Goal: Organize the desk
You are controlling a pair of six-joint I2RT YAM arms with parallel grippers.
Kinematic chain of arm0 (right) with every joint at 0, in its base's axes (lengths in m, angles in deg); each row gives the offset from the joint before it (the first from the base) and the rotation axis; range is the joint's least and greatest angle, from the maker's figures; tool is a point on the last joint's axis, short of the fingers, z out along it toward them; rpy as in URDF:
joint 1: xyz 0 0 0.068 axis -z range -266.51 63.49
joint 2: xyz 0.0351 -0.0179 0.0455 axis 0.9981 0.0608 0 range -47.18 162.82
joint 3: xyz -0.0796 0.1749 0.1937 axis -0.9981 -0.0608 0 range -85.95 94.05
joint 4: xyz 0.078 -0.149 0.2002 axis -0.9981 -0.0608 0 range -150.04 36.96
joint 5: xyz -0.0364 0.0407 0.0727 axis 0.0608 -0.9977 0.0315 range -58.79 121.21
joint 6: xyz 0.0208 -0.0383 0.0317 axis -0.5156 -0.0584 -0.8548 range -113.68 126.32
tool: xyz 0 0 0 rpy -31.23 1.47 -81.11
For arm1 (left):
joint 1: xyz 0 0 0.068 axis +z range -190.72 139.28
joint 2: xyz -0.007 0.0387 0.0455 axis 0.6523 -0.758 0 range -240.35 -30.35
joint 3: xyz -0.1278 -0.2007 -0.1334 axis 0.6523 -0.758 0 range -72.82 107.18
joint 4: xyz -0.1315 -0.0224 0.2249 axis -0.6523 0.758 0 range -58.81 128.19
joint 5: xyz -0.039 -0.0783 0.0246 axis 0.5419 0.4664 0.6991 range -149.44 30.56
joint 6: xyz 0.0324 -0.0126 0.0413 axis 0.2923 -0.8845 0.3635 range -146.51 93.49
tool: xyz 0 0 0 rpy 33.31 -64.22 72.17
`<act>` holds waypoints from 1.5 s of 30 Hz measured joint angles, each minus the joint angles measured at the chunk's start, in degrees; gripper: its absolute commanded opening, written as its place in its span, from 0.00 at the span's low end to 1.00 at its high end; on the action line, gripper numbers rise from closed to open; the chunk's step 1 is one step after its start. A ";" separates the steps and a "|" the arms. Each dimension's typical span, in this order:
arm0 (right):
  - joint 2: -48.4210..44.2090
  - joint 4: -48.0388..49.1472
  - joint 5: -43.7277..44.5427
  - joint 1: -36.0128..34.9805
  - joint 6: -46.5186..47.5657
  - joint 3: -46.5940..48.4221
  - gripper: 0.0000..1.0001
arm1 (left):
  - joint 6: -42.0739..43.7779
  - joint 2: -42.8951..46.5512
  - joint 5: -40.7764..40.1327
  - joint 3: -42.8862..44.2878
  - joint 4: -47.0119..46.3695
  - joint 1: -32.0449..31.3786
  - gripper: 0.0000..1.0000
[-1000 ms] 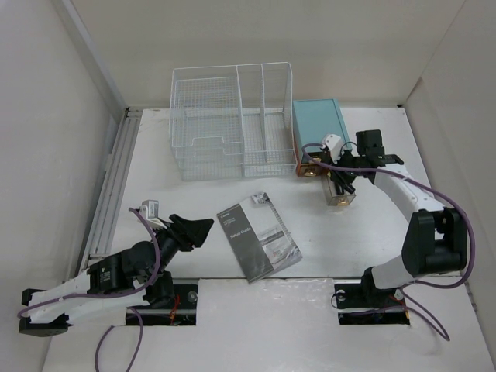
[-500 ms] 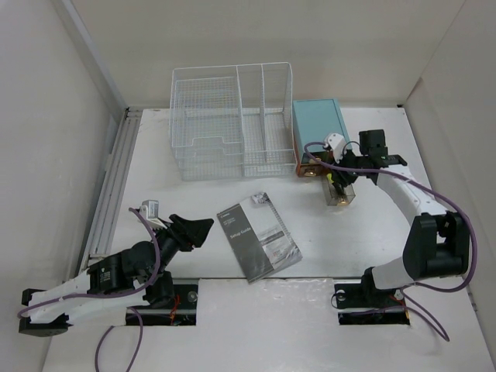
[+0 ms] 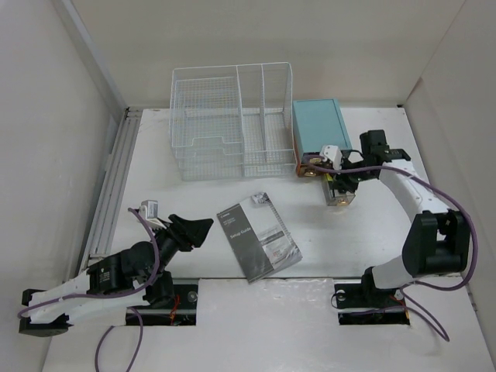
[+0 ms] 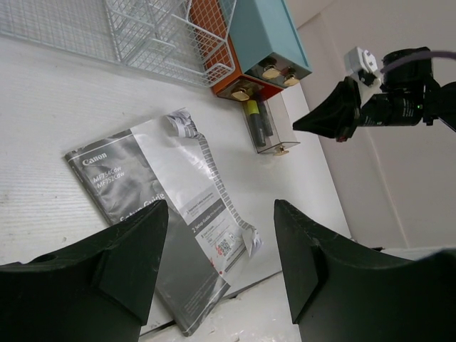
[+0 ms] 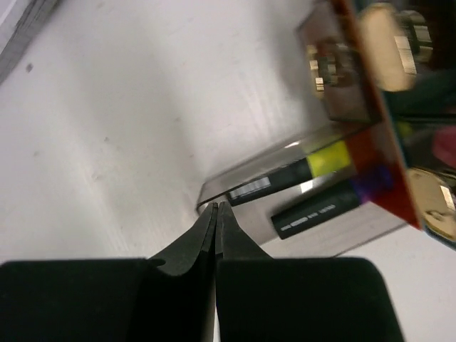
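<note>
The white desk (image 3: 194, 209) holds a grey setup booklet (image 3: 257, 236) near its front middle. My left gripper (image 3: 203, 226) is open and empty, hovering just left of the booklet; the booklet lies between its fingers in the left wrist view (image 4: 164, 206). My right gripper (image 3: 339, 180) is shut and empty. Its tips (image 5: 215, 205) sit at the front rim of a clear drawer (image 5: 306, 192) pulled out of the teal box (image 3: 319, 128). The drawer (image 3: 339, 195) holds two dark markers, one with a yellow band (image 5: 285, 177).
A white wire-mesh rack (image 3: 229, 124) stands at the back, left of the teal box. The box's clear drawer fronts with brass knobs (image 4: 242, 91) face the front. Two cutouts with the arm bases lie along the near edge. White walls close in left, right and back.
My right gripper has shifted slightly toward the desk's front, onto the clear drawer's front end. The drawer has barely moved. The left arm has not moved.
</note>
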 measured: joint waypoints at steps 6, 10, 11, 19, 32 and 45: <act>0.76 -10.16 0.31 0.00 15.02 -0.46 0.00 | 0.00 0.11 0.00 0.00 0.02 0.00 0.58; -0.26 -11.91 2.86 0.00 19.43 -3.34 0.00 | 0.00 0.11 0.00 0.00 0.02 0.00 0.58; -0.50 -11.74 3.56 0.00 19.91 -4.15 0.00 | 0.00 0.11 0.00 0.00 0.02 0.00 0.58; -2.45 0.13 12.63 -0.02 12.33 -11.80 0.00 | 0.00 0.11 0.00 0.00 0.02 0.00 0.58; -1.86 26.27 30.75 -7.37 -2.91 -15.26 0.00 | 0.00 0.11 0.00 0.00 0.02 0.00 0.58; -5.42 30.51 31.65 -7.87 -9.81 -15.23 0.00 | 0.00 0.11 0.00 0.00 0.02 0.00 0.56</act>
